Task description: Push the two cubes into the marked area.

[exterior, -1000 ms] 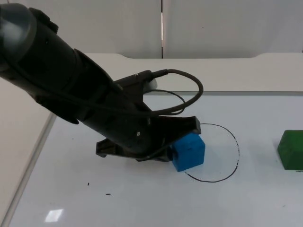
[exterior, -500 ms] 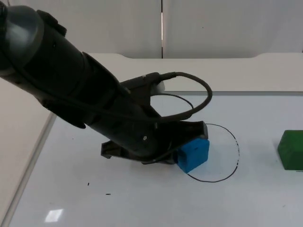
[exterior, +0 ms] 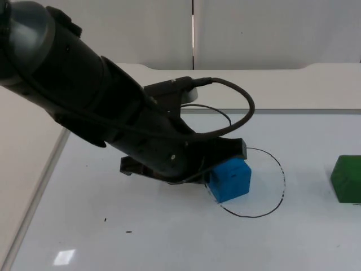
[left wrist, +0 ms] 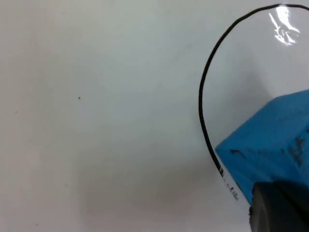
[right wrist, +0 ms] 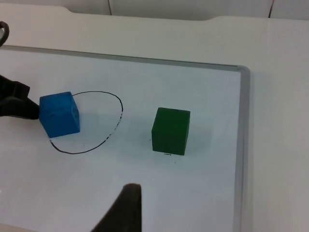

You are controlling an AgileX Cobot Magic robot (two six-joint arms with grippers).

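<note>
Left gripper pressed against blue cube at drawn circle's edge; jaws shut. Green cube outside circle.

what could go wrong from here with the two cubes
The blue cube sits just inside the circle's left edge, turned askew to the left gripper touching it; another shove may spin it off the fingers rather than slide it further in. The green cube sits outside the line, untouched, beyond the right gripper; pushed in later, it might knock the blue one back out.
</note>
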